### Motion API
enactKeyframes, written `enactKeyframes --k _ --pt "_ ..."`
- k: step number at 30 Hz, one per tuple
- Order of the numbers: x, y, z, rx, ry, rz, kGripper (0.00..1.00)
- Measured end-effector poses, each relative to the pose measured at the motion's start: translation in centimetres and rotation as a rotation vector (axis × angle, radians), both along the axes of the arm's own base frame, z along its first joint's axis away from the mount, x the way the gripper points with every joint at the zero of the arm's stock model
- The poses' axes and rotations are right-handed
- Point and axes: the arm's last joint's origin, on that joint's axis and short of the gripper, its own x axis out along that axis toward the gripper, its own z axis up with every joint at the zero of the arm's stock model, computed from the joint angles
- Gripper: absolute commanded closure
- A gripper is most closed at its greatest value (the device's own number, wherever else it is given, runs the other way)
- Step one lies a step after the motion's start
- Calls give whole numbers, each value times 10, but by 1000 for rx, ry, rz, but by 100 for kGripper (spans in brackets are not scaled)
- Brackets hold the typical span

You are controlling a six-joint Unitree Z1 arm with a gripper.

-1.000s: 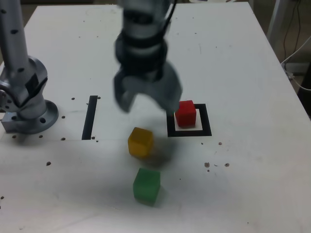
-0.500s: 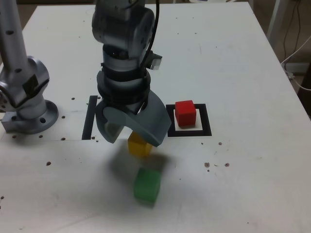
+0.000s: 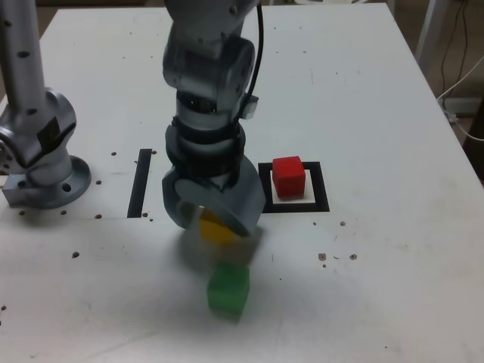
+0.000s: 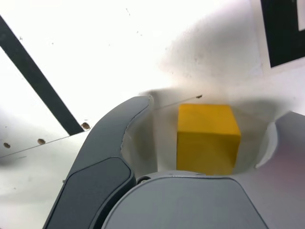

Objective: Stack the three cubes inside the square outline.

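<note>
Yellow cube sits between the open jaws.

The arm is angled down from above – the gripper is held low and tilted, its two jaws parted with a gap between

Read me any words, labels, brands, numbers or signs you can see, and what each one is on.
There are none to read: no writing shows on the cubes, the gripper or the table. The black square outline and black strip carry no lettering.
</note>
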Motion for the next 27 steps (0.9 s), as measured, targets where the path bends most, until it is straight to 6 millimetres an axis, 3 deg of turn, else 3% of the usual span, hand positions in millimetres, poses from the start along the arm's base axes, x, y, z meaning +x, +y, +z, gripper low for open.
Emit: enactKeyframes --k 14,27 --pt "3 6 -6 22 11 35 68" --pt "6 3 1 -4 -4 31 86"
